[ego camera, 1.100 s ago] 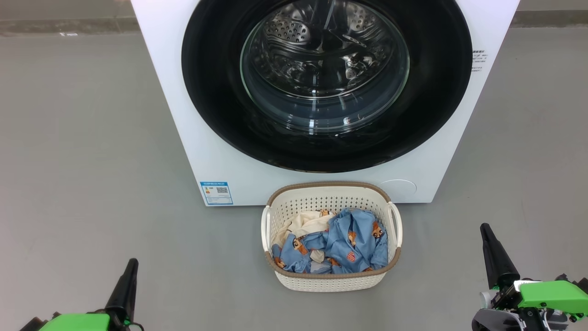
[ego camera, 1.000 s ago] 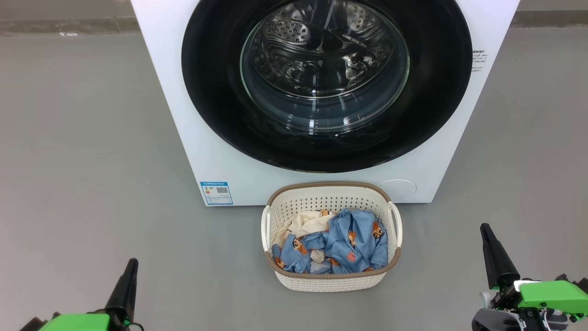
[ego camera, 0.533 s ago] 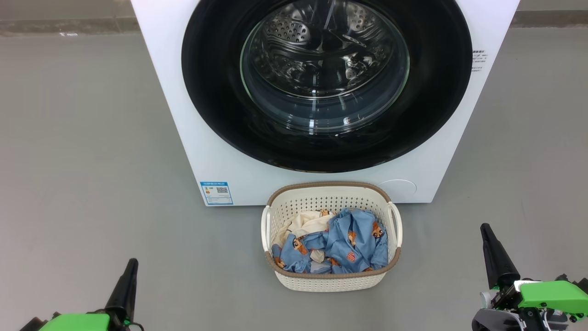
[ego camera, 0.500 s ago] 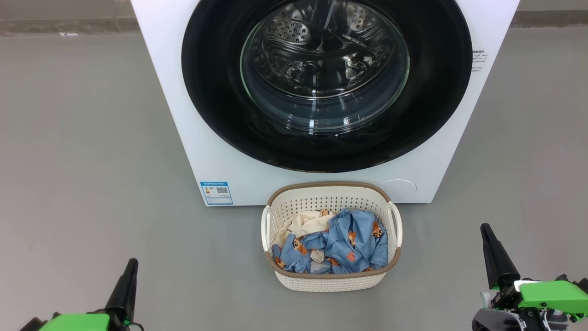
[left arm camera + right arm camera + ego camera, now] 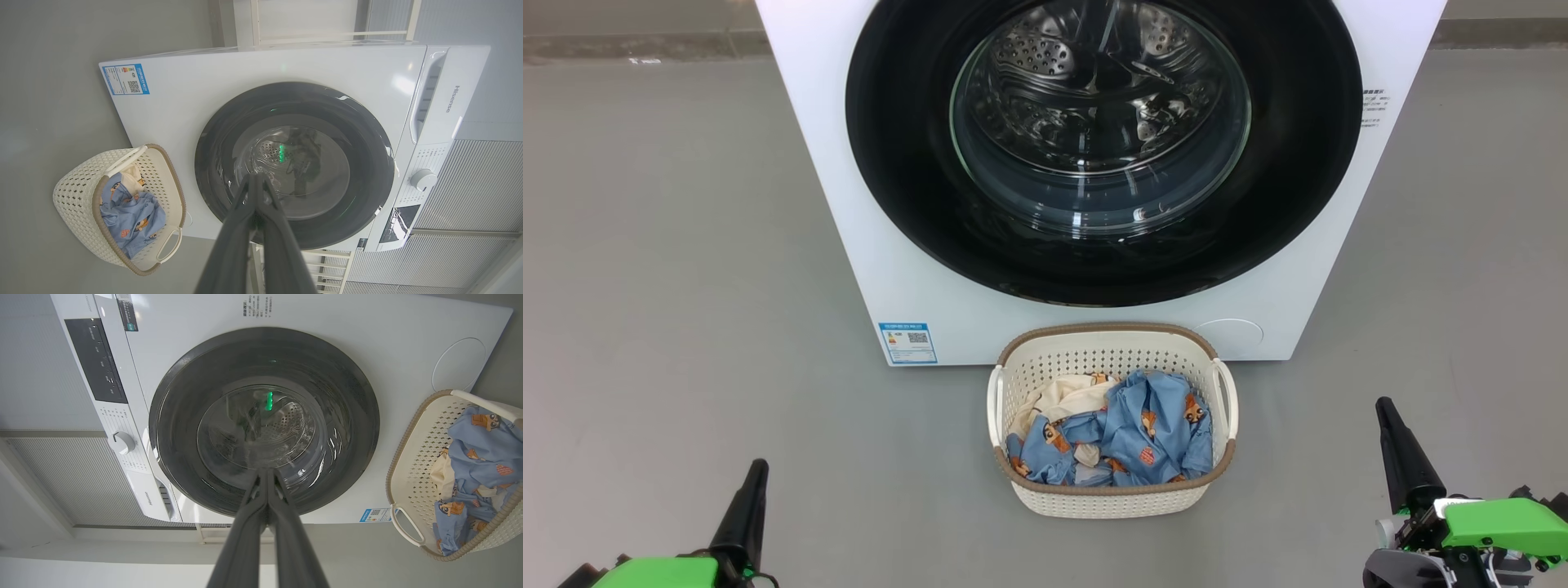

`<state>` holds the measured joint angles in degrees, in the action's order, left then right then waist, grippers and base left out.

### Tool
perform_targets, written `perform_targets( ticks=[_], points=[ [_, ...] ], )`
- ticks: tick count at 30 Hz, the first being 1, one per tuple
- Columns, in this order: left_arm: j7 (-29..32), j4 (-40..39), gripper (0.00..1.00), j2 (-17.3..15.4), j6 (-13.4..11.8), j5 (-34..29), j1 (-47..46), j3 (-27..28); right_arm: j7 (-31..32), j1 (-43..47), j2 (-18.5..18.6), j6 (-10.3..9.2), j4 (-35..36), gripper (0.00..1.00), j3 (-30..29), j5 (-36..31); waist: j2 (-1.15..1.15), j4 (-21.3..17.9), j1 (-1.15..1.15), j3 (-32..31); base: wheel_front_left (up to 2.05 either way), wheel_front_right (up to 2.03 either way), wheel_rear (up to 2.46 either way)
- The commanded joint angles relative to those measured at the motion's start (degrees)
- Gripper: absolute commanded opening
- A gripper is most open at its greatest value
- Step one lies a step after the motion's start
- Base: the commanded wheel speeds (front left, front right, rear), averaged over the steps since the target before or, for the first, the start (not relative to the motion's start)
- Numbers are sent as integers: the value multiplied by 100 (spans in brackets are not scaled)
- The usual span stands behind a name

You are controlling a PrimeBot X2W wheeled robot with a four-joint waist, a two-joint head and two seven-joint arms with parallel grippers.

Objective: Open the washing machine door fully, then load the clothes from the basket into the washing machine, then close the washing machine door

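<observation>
Item 1, my L claw (image 5: 754,482): fingers pressed tog., nothing held, low at my left.
Item 2, my R claw (image 5: 1390,429): same, tips tog., empty, low right.
Item 3, washing machine door (image 5: 898,163): shut on washing machine (image 5: 825,163), ahead of both claws, well apart. Step: open it. I'd part fingers, hook door rim, pull along its swing, clear of basket (image 5: 1107,329).
Item 4, basket: on floor (image 5: 686,327) betw. claws, just beside machine front; clothes (image 5: 1152,425) inside.

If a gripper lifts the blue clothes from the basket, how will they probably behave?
The clothes lie crumpled in folds, so they will likely be floppy and drape down. The pieces look tangled, so one may drag another. The small basket looks light and might shift.
</observation>
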<state>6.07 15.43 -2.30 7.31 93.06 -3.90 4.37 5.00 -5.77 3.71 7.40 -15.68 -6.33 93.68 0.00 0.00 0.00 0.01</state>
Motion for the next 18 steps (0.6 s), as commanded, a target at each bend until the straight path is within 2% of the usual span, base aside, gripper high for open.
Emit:
perform_targets(
  ticks=[1, 3, 4, 7, 13, 18],
  points=[
    [29, -101, 0, -75, 17, -77, -274, 201, 44, -76, 17, 9, 134, 0, 111, -41, 0, 0, 0, 0, 0, 0, 0],
    [29, -101, 0, -75, 17, -78, -274, 202, 45, -76, 16, 9, 134, 0, 109, -42, 0, 0, 0, 0, 0, 0, 0],
    [0, 0, 100, 1, 0, 0, 0, 1, 3, 0, -1, 0, -1, 100, -2, -24, 0, 0, 0, 0, 0, 0, 0],
    [-3, 165, 100, 66, -1, 3, 120, -24, -5, 54, -33, 0, -195, 100, 7, -24, 0, 0, 0, 0, 0, 0, 0],
    [-89, 119, 100, 60, 0, 31, 69, -39, -76, 7, -35, 0, -149, 100, 56, -38, 0, 7, 9, -4, 0, 0, 0],
    [-176, 70, 100, 55, 1, 28, 39, -61, -155, -25, -37, 1, -126, 100, 114, -63, 0, 13, 1, 3, 0, 0, 0]
  ],
)
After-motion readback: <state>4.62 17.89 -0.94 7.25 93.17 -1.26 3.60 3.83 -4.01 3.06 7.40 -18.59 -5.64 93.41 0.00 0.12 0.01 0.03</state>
